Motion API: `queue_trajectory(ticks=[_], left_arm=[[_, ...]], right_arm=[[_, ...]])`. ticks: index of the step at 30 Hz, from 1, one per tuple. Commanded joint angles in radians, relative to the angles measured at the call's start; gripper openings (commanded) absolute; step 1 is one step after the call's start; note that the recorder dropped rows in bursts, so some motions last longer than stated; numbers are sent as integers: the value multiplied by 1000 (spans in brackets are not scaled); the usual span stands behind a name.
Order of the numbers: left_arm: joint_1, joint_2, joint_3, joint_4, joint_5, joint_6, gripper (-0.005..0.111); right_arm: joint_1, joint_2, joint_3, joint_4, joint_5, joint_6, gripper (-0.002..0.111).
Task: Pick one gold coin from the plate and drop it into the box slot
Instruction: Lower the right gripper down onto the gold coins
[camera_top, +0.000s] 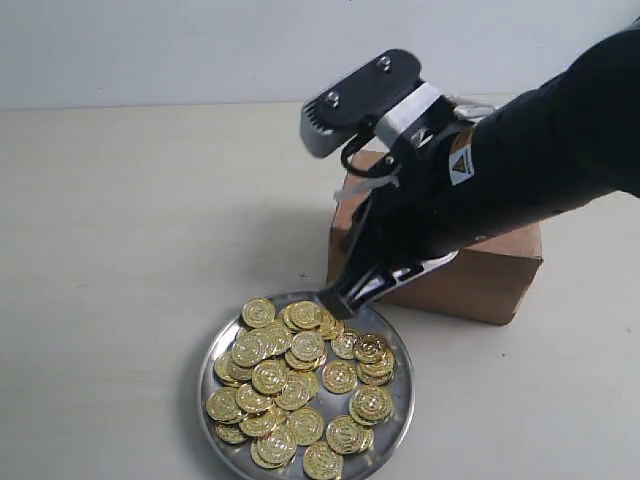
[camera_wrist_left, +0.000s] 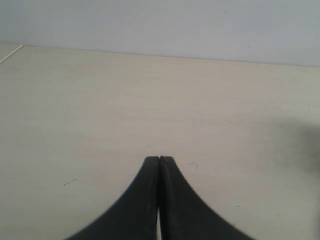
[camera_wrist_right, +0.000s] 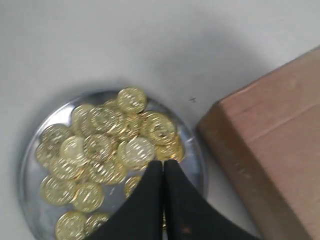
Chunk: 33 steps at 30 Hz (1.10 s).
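The silver plate (camera_top: 408, 395) (camera_wrist_right: 195, 150) lies at the front, heaped with several gold coins (camera_top: 300, 385) (camera_wrist_right: 105, 145). The brown cardboard box (camera_top: 490, 275) (camera_wrist_right: 270, 145) stands just behind it on the right. Its slot is hidden by my right arm. My right gripper (camera_top: 333, 300) (camera_wrist_right: 163, 162) hangs shut over the plate's far rim, its tips well above the coins beside the box. A thin gold sliver shows deep in the seam between its fingers; it is a coin on the plate, not a held one. My left gripper (camera_wrist_left: 159, 158) is shut and empty over bare table.
A pale tabletop (camera_top: 130, 230) spreads to the left of the plate and box, with a light wall behind. The left wrist view shows only that tabletop (camera_wrist_left: 150, 100) and the wall.
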Motion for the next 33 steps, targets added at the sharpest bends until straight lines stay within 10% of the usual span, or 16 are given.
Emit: queue_trajectory(ticks=[1,20,33], left_arm=[[2,-5,4,-2,-10,-4,0],[2,-5,4,-2,-10,-4,0],[2,-5,4,-2,-10,-4,0]], right_arm=[[41,40,-8,146,70,-277,0],[224,241,-43,124,178,-195,1],[185,314,-43,62,178,-151,46]])
